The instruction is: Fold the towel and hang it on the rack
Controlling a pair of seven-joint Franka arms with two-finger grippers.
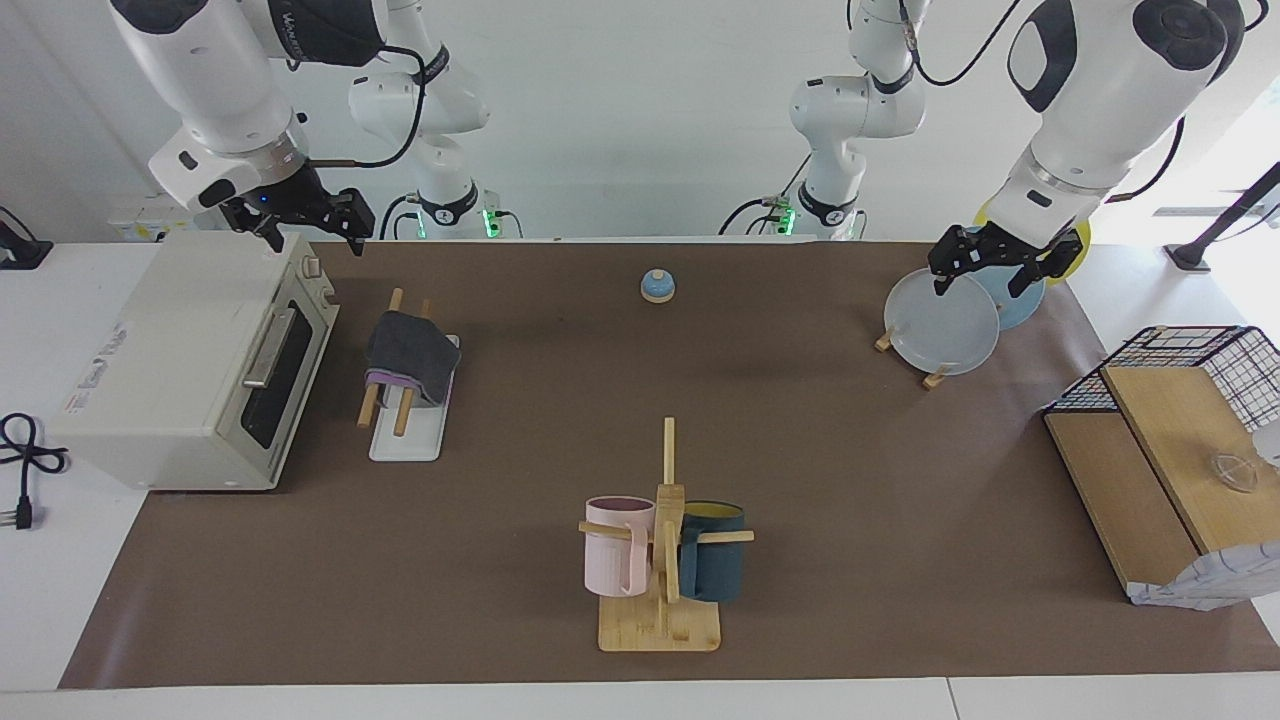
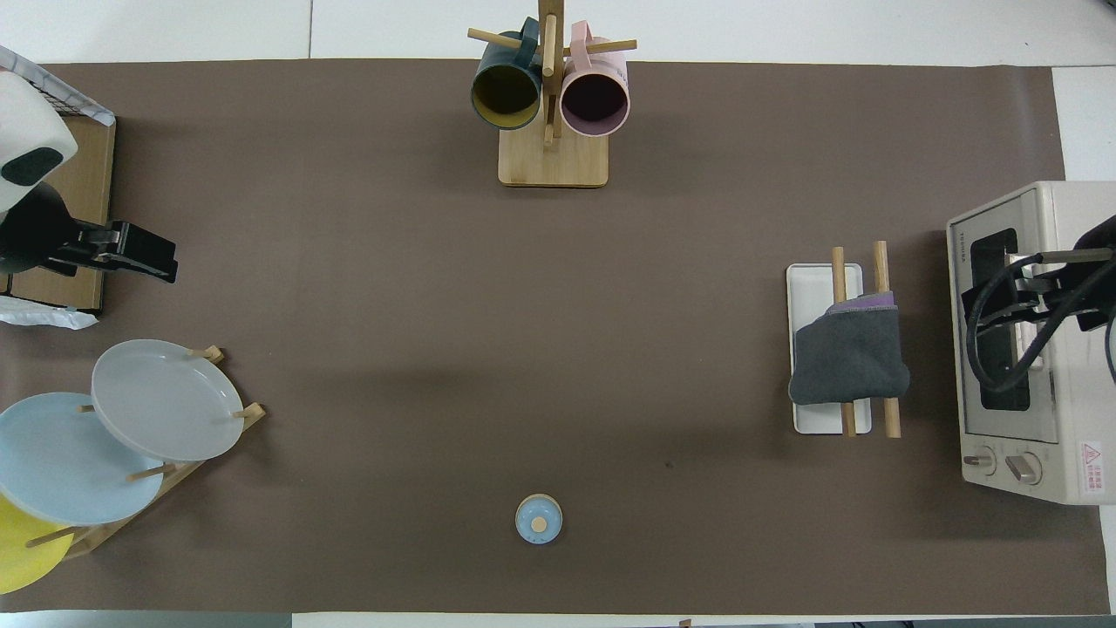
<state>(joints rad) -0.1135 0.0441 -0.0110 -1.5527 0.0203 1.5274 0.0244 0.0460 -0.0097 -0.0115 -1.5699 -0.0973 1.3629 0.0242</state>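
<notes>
Grey-and-purple folded cloth towel drapes the two-rod wooden rack beside the toaster oven; both empty, wide-open grippers, right and left, should retreat clear without snagging it.

Matt cloth towel; pale wooden rods on rack; smooth white base

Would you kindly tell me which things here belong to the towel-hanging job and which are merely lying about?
Belonging to the job:
- towel, folded, draped over the rack's rods
- rack
- right pincer, open, raised over the toaster oven
- left pincer, open, raised beside the plate stand

Lying about:
- mug tree with two mugs
- small blue bell
- wire basket
</notes>
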